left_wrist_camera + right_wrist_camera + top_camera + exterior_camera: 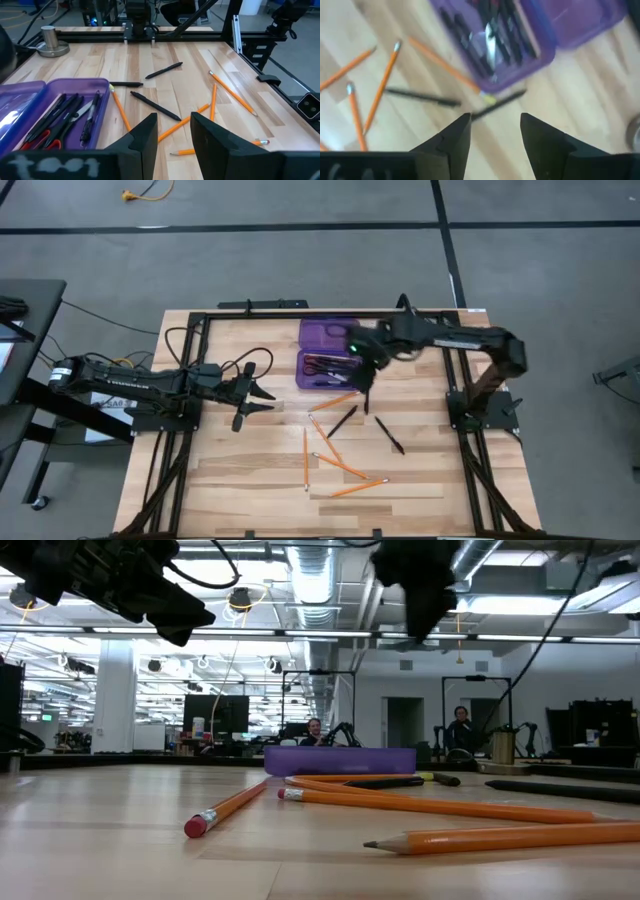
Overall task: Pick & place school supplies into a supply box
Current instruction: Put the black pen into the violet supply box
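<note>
The purple supply box (326, 352) lies open at the table's far middle, and its tray (60, 112) holds black pens and red-handled scissors (37, 140). Orange pencils (340, 465) and black pens (389, 434) lie scattered on the wood nearer than the box. My right gripper (495, 131) is open and holds nothing. It hovers over the box's right near corner, above a black pen (498, 104) and an orange pencil (442, 65). My left gripper (172, 131), also open, hangs above the table left of the box (252, 390).
A round silver disc (50, 42) stands near the table's far right corner. A black frame (190, 360) runs along the table's edges. The low view shows pencils (430, 802) lying in front of the box (340, 760), and people in the room behind.
</note>
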`<action>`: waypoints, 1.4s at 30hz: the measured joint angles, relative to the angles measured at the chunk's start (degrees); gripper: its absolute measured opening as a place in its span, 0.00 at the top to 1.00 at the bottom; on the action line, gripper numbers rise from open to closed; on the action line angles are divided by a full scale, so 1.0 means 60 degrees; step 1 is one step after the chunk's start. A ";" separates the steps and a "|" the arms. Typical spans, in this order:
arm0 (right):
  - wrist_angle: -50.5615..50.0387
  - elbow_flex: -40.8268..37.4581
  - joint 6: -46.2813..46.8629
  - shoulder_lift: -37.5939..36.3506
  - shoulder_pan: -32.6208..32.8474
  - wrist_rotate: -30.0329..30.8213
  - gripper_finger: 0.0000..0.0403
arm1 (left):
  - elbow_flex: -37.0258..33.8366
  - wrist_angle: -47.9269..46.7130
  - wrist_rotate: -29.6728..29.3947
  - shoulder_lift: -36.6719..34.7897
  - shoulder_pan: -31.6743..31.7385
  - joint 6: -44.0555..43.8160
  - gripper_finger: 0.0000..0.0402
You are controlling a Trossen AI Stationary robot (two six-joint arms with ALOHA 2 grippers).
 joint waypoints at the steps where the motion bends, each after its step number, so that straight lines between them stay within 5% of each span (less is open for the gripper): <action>1: 0.0044 -0.0361 0.0255 -0.0281 0.0196 0.0000 0.60 | 0.0000 0.0006 0.0004 0.0000 -0.0003 0.0000 0.74; 13: 0.2746 -0.4709 0.3512 -0.1711 0.2588 0.0172 0.66 | 0.0000 0.0028 0.0089 -0.0003 -0.0018 -0.0004 0.74; 22: 0.3028 -0.5913 0.5103 -0.1692 0.3495 0.0280 0.61 | 0.0000 0.0029 0.0117 0.0000 -0.0018 -0.0004 0.74; 42: 0.5278 -0.7494 0.5323 -0.1692 0.3507 -0.0587 0.46 | 0.0000 0.0029 0.0344 -0.0001 -0.0018 -0.0015 0.74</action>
